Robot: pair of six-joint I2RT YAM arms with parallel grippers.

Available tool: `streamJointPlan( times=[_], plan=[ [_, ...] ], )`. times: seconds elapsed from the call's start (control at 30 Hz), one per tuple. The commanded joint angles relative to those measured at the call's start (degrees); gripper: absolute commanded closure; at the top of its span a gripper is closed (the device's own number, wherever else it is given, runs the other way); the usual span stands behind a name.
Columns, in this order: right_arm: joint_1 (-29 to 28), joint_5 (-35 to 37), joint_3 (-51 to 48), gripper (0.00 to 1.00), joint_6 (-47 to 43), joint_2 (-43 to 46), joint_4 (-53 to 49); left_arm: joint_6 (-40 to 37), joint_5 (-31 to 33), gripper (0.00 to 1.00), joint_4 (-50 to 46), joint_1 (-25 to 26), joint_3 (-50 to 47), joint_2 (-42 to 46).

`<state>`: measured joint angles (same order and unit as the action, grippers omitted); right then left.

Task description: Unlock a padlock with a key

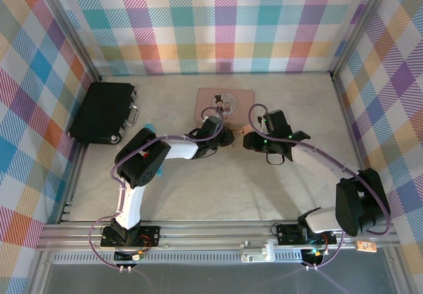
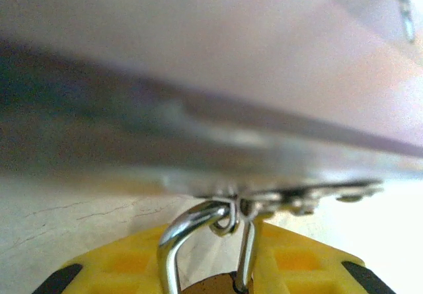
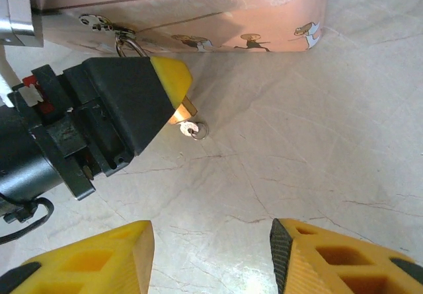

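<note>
The left claw (image 1: 228,137) is pinched narrow on the padlock (image 3: 182,110), its brass body between the yellow tips. The shackle (image 2: 173,241) points at the near edge of the pink box (image 3: 218,3) (blurred, very close). A small silvery ring (image 3: 193,129) lies just beside the padlock. The right claw (image 3: 211,241) hangs wide apart, holding nothing, over bare table (image 3: 317,142). A black case (image 1: 102,112) sits far left.
</note>
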<state>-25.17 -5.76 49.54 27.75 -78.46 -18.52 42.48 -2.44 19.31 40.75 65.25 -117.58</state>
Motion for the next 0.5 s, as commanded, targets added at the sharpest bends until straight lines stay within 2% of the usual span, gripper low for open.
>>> streamJointPlan(
  times=[0.0,0.1,0.2,0.3,0.47],
  plan=[
    [-0.1,0.1,-0.5,0.49,0.4,0.4,1.1,2.1,0.0,0.60,-1.3,0.1,-2.5,0.6],
    [-0.1,0.2,-0.8,0.49,0.4,0.6,1.3,2.5,-0.5,0.48,1.1,0.2,-3.2,0.0],
    [-0.1,0.2,-0.9,0.49,0.0,1.1,0.9,3.0,-1.7,0.47,4.6,0.4,-3.6,-1.5],
    [0.1,0.6,-1.3,0.49,-0.1,1.7,0.7,3.5,-2.0,0.53,8.2,0.5,-4.0,-2.9],
    [0.5,1.1,-2.9,0.49,0.1,2.5,1.5,3.7,-1.9,0.70,12.5,0.4,-4.9,-2.8]
  ],
)
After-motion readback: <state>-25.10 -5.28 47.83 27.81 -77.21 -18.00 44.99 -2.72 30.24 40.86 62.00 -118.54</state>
